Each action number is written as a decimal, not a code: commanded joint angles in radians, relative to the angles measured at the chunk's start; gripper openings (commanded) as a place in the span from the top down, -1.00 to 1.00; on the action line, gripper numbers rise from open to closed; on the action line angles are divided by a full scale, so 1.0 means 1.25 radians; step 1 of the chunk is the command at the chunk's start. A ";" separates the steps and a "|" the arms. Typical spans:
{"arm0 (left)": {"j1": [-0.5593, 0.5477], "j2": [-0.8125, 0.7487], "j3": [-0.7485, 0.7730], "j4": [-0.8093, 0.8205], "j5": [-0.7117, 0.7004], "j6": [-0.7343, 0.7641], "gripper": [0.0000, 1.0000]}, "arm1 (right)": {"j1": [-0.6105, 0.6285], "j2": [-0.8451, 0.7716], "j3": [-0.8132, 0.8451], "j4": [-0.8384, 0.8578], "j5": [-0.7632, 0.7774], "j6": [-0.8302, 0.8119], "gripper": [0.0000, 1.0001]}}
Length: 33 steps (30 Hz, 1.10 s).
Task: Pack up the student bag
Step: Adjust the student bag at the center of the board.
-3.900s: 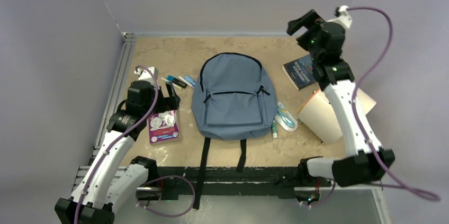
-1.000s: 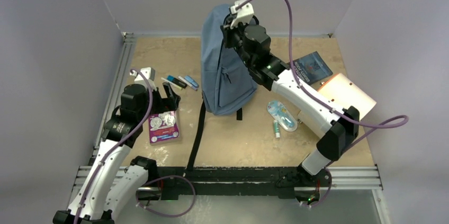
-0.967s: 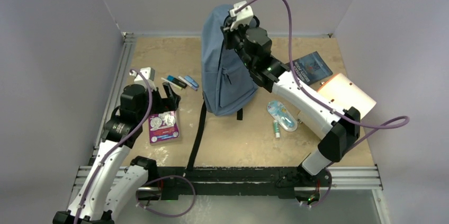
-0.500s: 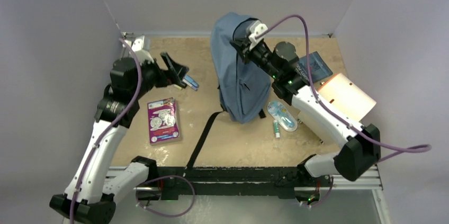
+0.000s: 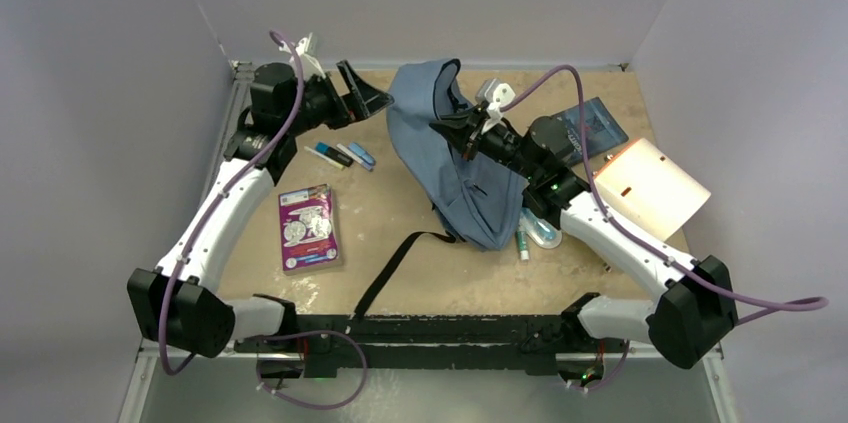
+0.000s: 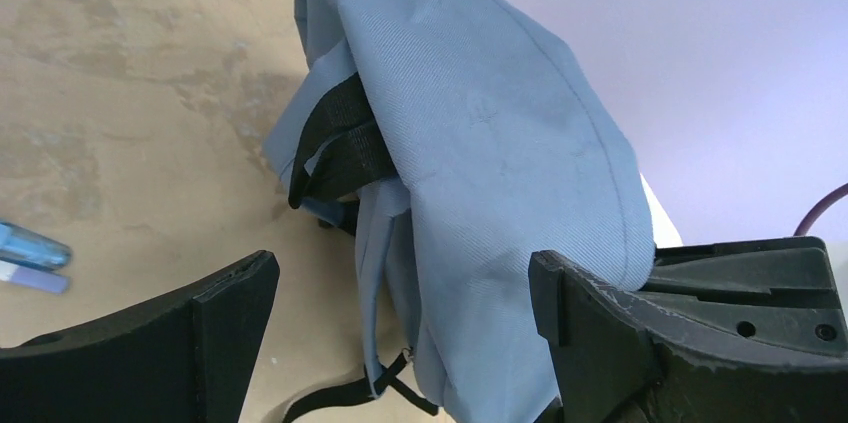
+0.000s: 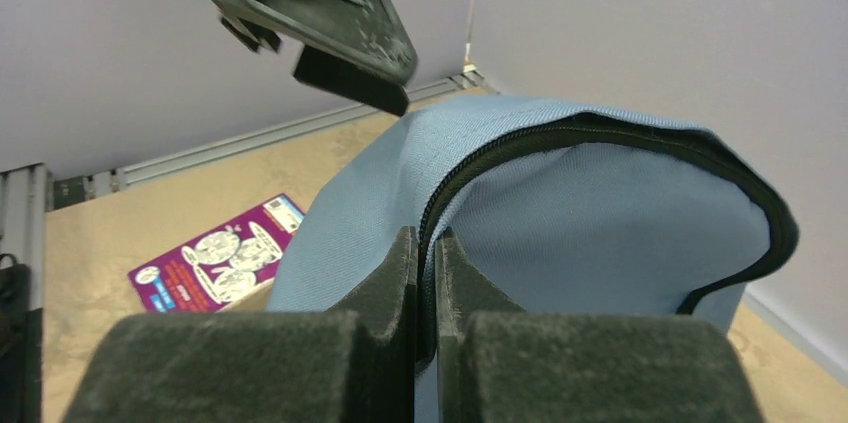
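the right gripper (image 7: 425, 243) is pinched tight on the student bag (image 5: 415, 128), its fingers closed on the fabric right at the black zip line near the top. a second ago it held the bag hanging upright and high over the far middle of the table (image 5: 300, 108). now the bag has come down and leans over, its top towards the far edge and its body slumped to the right. its bottom rests by the blister pack (image 5: 541, 233) and one strap trails towards the near edge. the left gripper (image 5: 365, 98), jaws wide apart and empty, has swung away from the purple booklet (image 5: 307, 228) on the left side. it is now up by the far left corner, facing the bag's top from just beside it. this looks like one arm steadying the bag while the other goes for the zip, which looks closed. nothing is packed yet: the pens (image 5: 340, 154), dark book (image 5: 590, 128) and beige folder (image 5: 650, 188) lie outside.
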State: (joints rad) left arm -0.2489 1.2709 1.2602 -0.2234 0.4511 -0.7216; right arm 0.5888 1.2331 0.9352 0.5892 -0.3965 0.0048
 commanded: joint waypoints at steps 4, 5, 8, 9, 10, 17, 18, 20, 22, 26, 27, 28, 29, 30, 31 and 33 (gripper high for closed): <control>0.005 0.025 -0.058 0.167 0.098 -0.111 -0.94 | -0.001 -0.034 -0.013 0.123 -0.079 0.051 1.00; 0.005 0.033 -0.058 0.194 0.106 -0.118 -0.94 | 0.000 -0.035 -0.018 0.124 -0.087 0.052 1.00; 0.005 0.059 -0.063 0.234 0.140 -0.140 -0.88 | -0.001 -0.029 -0.028 0.131 -0.114 0.058 1.00; 0.005 0.068 -0.063 0.242 0.149 -0.144 -0.84 | -0.001 -0.026 -0.030 0.133 -0.127 0.060 1.00; 0.005 0.074 -0.062 0.249 0.158 -0.146 -0.80 | -0.001 -0.020 -0.030 0.133 -0.139 0.062 1.00; 0.005 0.091 -0.061 0.265 0.190 -0.113 0.00 | 0.000 0.018 -0.022 0.112 -0.185 0.111 0.82; 0.005 0.091 -0.062 0.259 0.193 -0.097 0.21 | -0.001 0.019 -0.020 0.104 -0.183 0.127 0.61; 0.005 0.090 -0.062 0.241 0.193 -0.052 0.59 | -0.001 0.018 -0.011 0.081 -0.167 0.160 0.32; 0.006 0.088 -0.062 0.217 0.189 -0.002 0.98 | -0.001 0.009 -0.010 0.062 -0.137 0.198 0.11; 0.005 0.071 -0.067 0.191 0.181 0.112 1.00 | 0.000 -0.042 -0.016 -0.008 -0.019 0.329 -0.16; 0.005 0.063 -0.071 0.194 0.182 0.139 1.00 | 0.000 -0.057 -0.015 -0.033 0.033 0.363 -0.22; 0.005 0.056 -0.076 0.204 0.187 0.162 1.00 | -0.001 -0.075 -0.012 -0.064 0.092 0.413 -0.29; 0.005 0.047 -0.083 0.216 0.196 0.181 1.00 | -0.001 -0.092 -0.008 -0.094 0.144 0.453 -0.34; 0.005 0.039 -0.087 0.226 0.207 0.199 1.00 | 0.000 -0.108 0.001 -0.130 0.205 0.484 -0.41; 0.005 0.033 -0.086 0.234 0.223 0.217 1.00 | 0.000 -0.122 0.010 -0.172 0.269 0.523 -0.49; 0.005 0.027 -0.077 0.241 0.251 0.244 1.00 | -0.003 -0.139 0.032 -0.249 0.383 0.591 -0.63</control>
State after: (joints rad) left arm -0.2478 1.3697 1.1461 -0.0185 0.6773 -0.5587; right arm 0.5888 1.1271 0.8921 0.4381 -0.2588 0.5117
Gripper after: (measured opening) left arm 0.030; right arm 0.759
